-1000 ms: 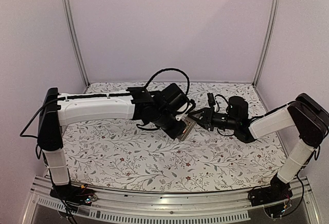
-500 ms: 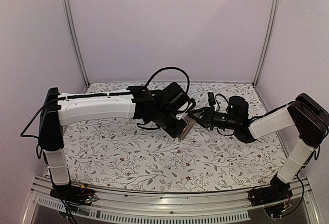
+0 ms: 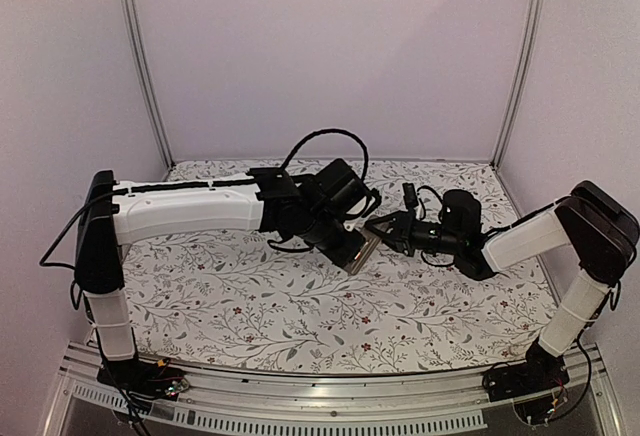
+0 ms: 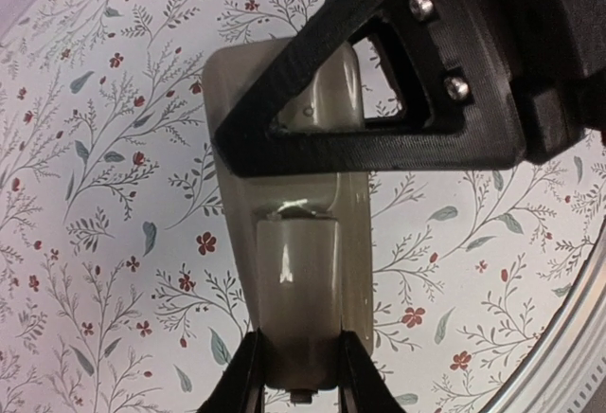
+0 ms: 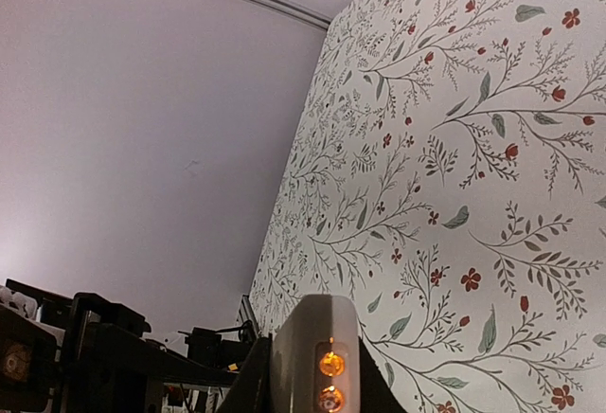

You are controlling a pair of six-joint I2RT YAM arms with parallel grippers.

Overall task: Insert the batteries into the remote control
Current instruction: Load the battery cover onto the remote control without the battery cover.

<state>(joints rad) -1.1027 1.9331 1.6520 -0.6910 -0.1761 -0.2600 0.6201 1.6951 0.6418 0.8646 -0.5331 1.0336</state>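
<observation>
with the left gripper (image 4: pixel 305 380) holding a battery over one end of the slim grey-tan plastic remote control (image 4: pixel 303 280), held over the floral tablecloth (image 3: pixel 300 306), and the right gripper (image 5: pixel 311 389) pinching its other end, any out-of-step pull could, i judge, twist it loose and jolt the grey-tan cylindrical battery (image 5: pixel 330 364).

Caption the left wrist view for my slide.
Left gripper holds a battery over the remote control while the right gripper lies across its grey-tan back.
</observation>
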